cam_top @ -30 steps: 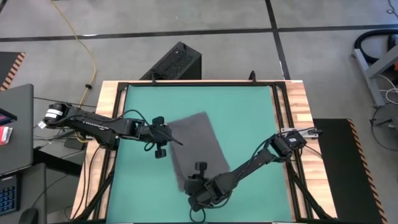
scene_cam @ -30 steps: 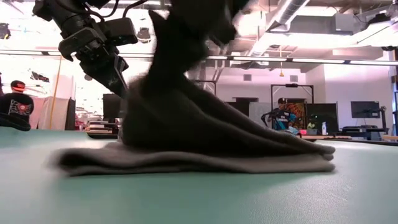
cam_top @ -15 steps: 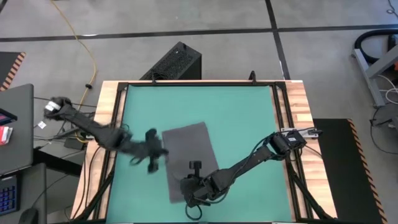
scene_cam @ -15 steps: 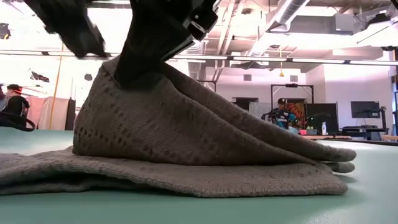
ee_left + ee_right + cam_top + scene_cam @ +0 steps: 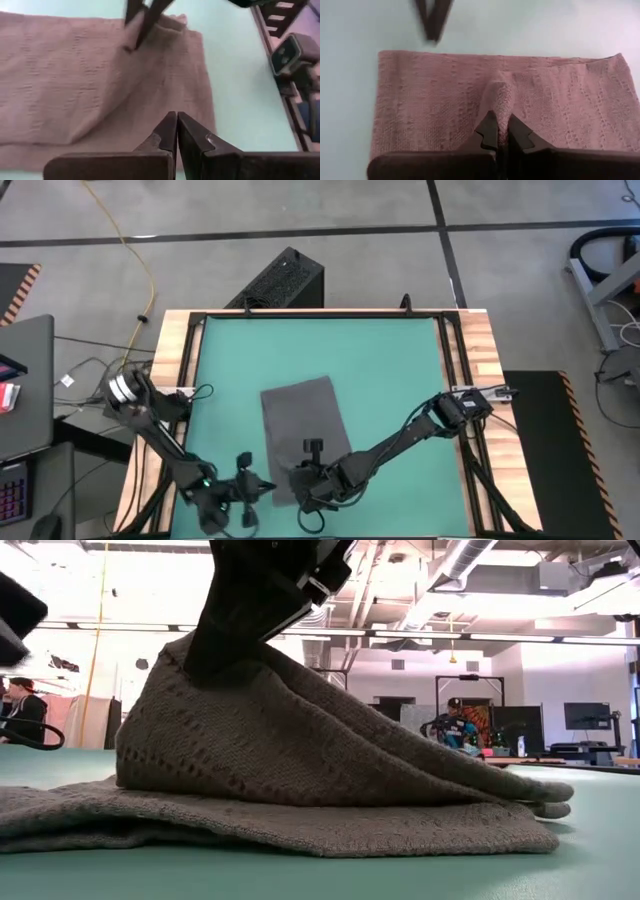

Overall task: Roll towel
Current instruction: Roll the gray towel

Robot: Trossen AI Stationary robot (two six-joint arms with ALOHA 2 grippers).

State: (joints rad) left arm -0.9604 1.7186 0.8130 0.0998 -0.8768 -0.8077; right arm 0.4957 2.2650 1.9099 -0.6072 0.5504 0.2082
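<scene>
Right gripper [image 5: 300,488] fingers pinch the towel [image 5: 303,420] edge up; left gripper [image 5: 262,488], fingers together, seemingly empty beside it.

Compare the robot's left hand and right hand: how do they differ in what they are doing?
The right hand pinches a fold of the towel and lifts it; the left hand holds nothing.
The right hand is over the towel; the left hand is beside its edge.
Both are shut.
</scene>
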